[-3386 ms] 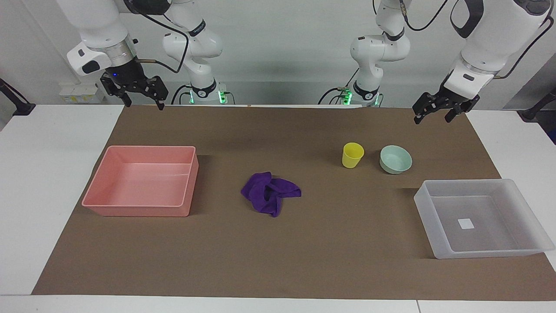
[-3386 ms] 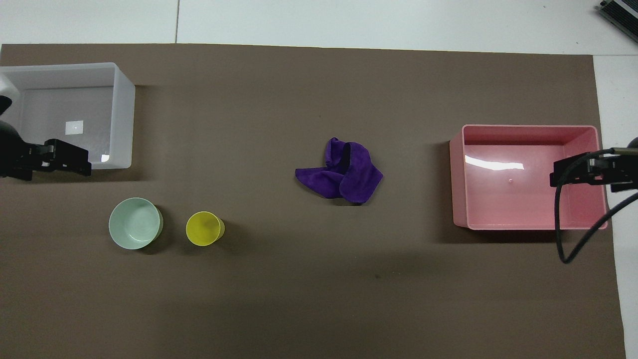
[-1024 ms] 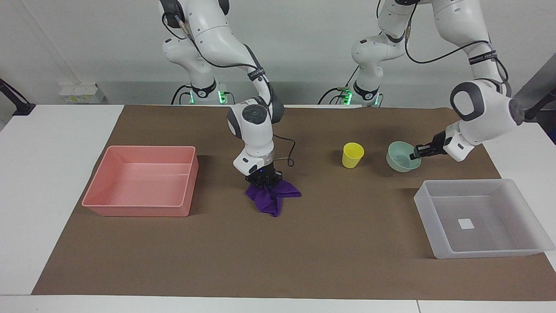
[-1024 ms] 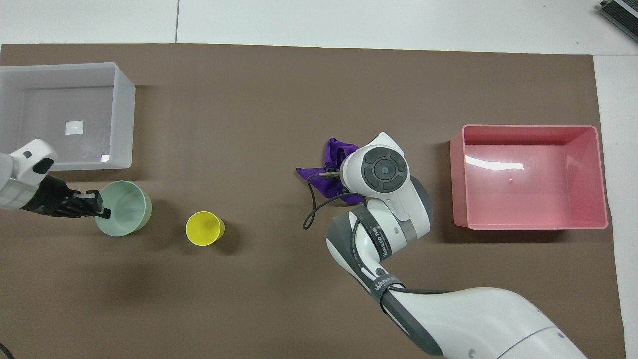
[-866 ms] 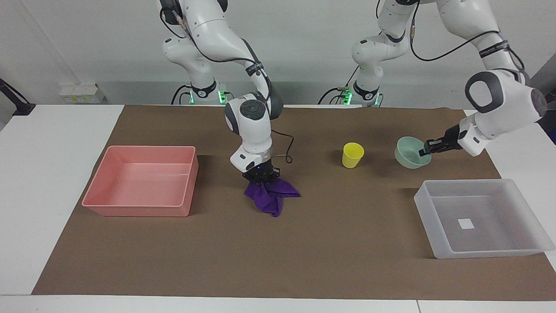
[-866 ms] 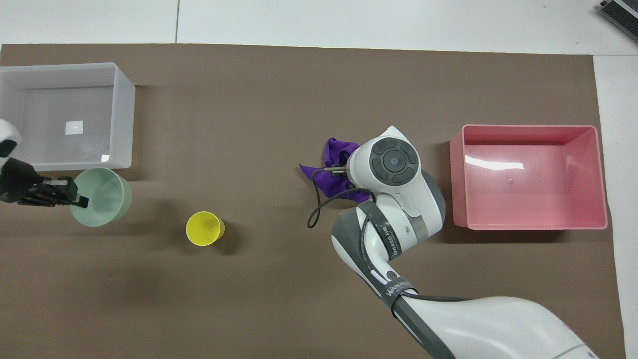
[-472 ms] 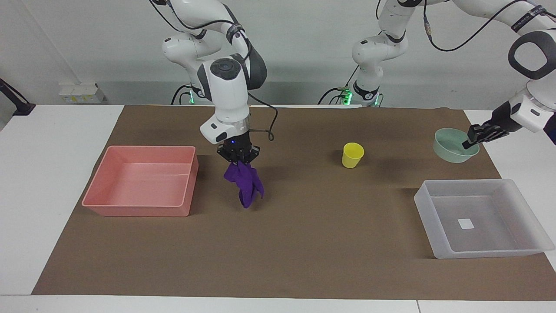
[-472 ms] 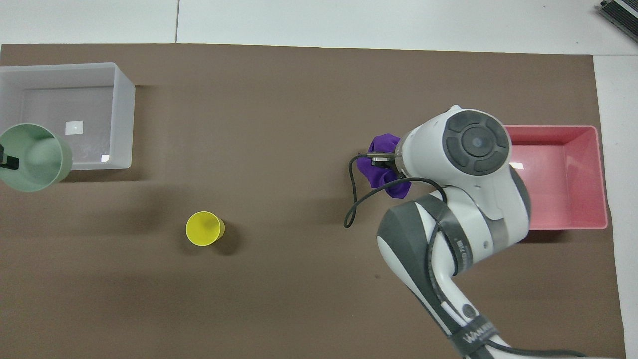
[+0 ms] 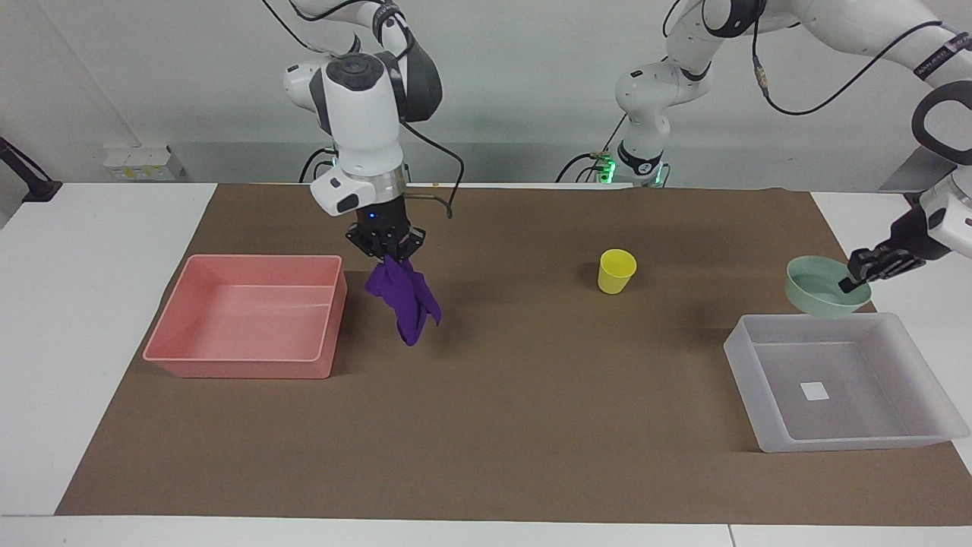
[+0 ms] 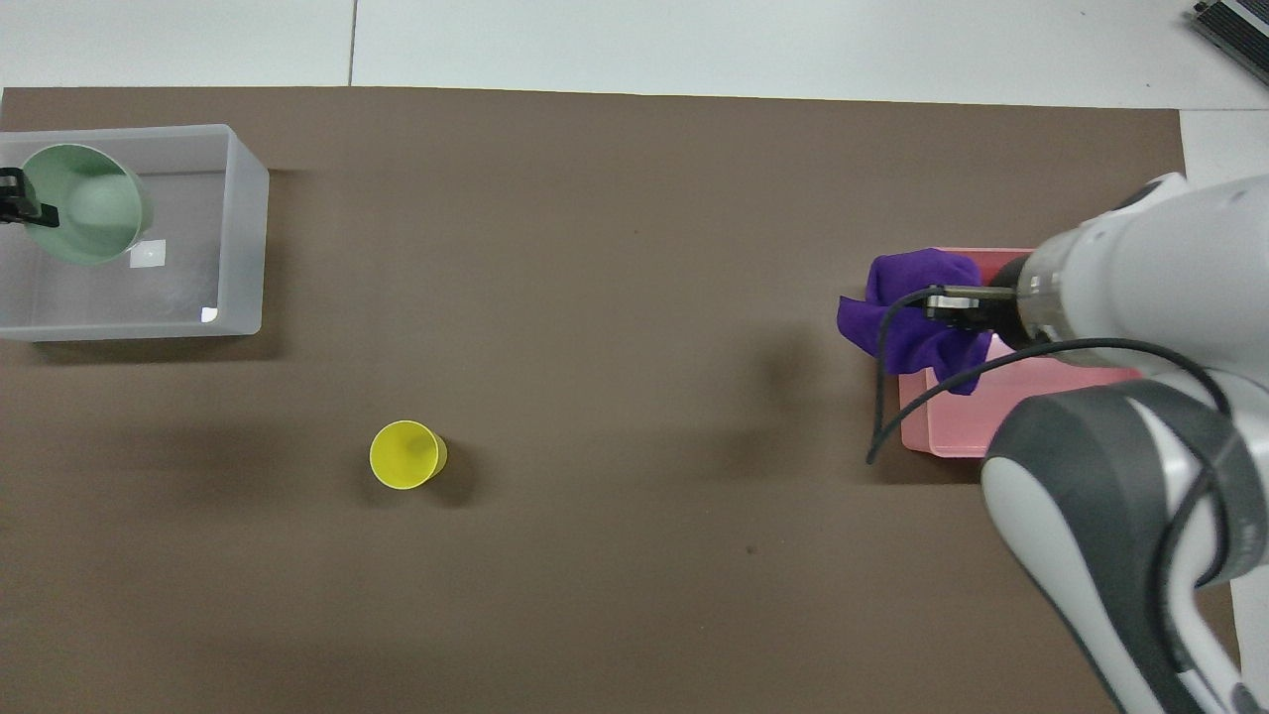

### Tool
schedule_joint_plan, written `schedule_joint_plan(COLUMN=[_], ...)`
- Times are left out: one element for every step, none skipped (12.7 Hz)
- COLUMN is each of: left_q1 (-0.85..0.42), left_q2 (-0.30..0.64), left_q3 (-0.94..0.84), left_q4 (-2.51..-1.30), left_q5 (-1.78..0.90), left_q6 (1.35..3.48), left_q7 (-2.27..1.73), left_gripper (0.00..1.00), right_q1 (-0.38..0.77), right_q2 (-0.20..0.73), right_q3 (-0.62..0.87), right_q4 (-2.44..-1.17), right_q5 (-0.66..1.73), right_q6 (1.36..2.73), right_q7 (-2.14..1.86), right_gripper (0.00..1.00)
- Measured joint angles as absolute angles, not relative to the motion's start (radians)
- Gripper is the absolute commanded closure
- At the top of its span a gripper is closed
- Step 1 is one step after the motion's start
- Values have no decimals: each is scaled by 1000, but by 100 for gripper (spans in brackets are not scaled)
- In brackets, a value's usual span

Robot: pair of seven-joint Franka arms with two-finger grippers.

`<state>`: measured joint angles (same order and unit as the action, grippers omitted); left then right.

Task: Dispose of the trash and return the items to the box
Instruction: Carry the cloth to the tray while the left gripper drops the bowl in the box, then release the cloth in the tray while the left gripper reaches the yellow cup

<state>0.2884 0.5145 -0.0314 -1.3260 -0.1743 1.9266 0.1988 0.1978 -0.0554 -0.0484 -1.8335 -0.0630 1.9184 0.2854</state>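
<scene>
— Well, hanging long-axis down, limp: deep purple fabric cloth (image 9: 402, 298), pinched at its top by right gripper (image 9: 387, 254), fingers closed on it, raised over brown mat (image 9: 493, 425) just beside pink opaque rectangular bin (image 9: 247, 365); lower end clear of bench (image 9: 68, 304).

— And toward left arm's end?

— Held by its rim in left gripper (image 9: 862, 277), fingers clamped tight on it: shallow pale mint-green bowl (image 9: 820, 292), mouth up, slightly tilted, in air over translucent whitish-grey plastic box (image 9: 767, 433) with white square sticker (image 9: 815, 391).

— Remaining item?

— Standing upright on mat, mouth up, well apart from both bins: small yellow plastic cup (image 9: 616, 271).
</scene>
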Motion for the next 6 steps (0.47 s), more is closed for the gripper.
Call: schedule_joint_plan(left_q1=[293,299,306,311,313,313], left_q2=[544,569,590,606,617,623], left_q3=[-32,-31,-32,-32,-32,-32], left_q4=[-1326,-1326,-1326,-1326,-1326,-1327], left_q5=[-170,-160,-143,-118,-91,-78], left_q6=[1950,1956,1960,1964,1965,1964], left_q7=[199,200,202,203,203,203], left_gripper=[100,100,100,100,100,100], right_q1=[148,95,41,-12,-61,-98], right_q2=[-61,-61,-60,-58,-55,-48], right_q3=[-49,-49,-49,-50,-50,-51], right_q4=[-1835,-1837,-1843,-1856,-1878,-1903], right_q5=[-63,-63,-62,-62,-61,-61], right_q6=[1916,1917,1922,1936,1966,2008], right_q7=[220,147,69,-7,-76,-128], right_gripper=[100,100,100,100,100,100])
